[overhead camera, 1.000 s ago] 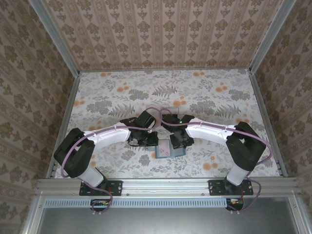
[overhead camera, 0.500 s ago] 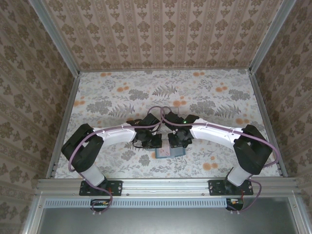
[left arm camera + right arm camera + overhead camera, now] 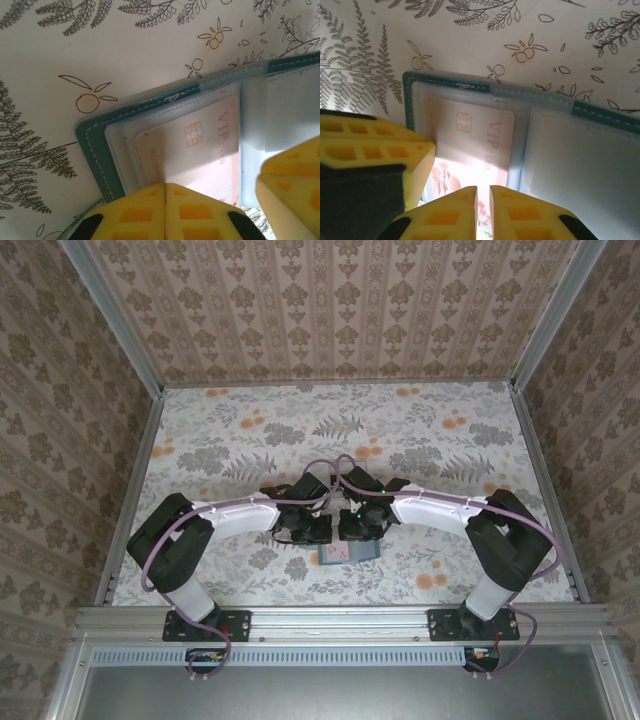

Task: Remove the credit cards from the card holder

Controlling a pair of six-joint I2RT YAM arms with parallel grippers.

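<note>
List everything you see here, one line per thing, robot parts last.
holder: 1, teal, lying open on the table, near middle
card: 1 seen, pale pink with a chip and "VIP", in the holder's clear sleeve
table: 1, white floral cover, under everything
walls: 3, tan patterned, around the table
rail: 1, silver, along the near edge
left arm: 1, white and black, reaching in to the holder
right arm: 1, white and black, reaching in to the holder
left tool: 1, yellow, shut, at the card's edge
right tool: 1, yellow, narrow gap, at the card's edge
</note>
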